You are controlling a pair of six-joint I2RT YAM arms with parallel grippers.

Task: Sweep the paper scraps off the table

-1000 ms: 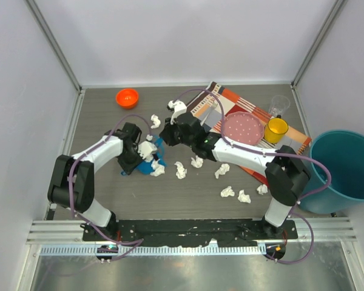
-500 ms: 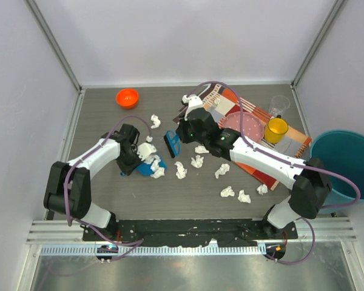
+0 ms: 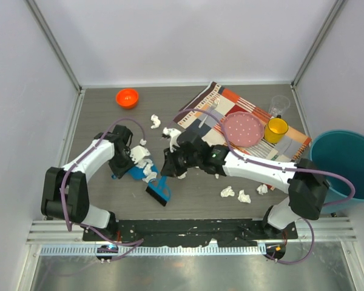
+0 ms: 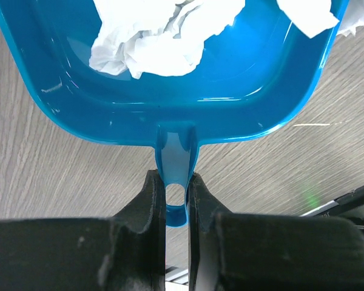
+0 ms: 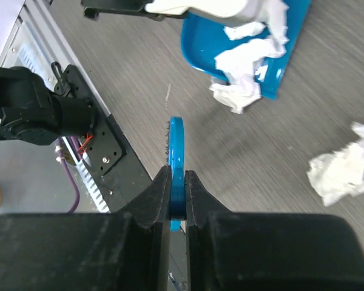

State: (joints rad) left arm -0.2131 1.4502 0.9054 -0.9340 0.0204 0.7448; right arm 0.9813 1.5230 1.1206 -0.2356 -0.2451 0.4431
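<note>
My left gripper (image 3: 122, 166) is shut on the handle of the blue dustpan (image 3: 135, 172); the left wrist view shows the handle pinched between my fingers (image 4: 176, 195) and white paper scraps (image 4: 164, 36) lying in the dustpan (image 4: 170, 121). My right gripper (image 3: 167, 172) is shut on a blue brush (image 3: 159, 191), which points toward the table's near edge just right of the dustpan. In the right wrist view the brush (image 5: 176, 151) is edge-on in my gripper (image 5: 177, 203), with scraps (image 5: 239, 94) at the dustpan's (image 5: 200, 42) mouth. Loose scraps (image 3: 235, 194) lie at the right and others (image 3: 155, 120) behind the dustpan on the table (image 3: 194, 200).
An orange bowl (image 3: 127, 97) sits at the back left. A striped placemat (image 3: 294, 142) at the back right carries a pink plate (image 3: 242, 127), a yellow cup (image 3: 276, 130) and a fork; a clear glass (image 3: 279, 105) stands just behind the placemat. A teal bin (image 3: 346, 163) stands at the right.
My right gripper has swung the brush from beside the placemat down toward the near edge, right of the dustpan. My left gripper and the dustpan have shifted slightly left and nearer.
</note>
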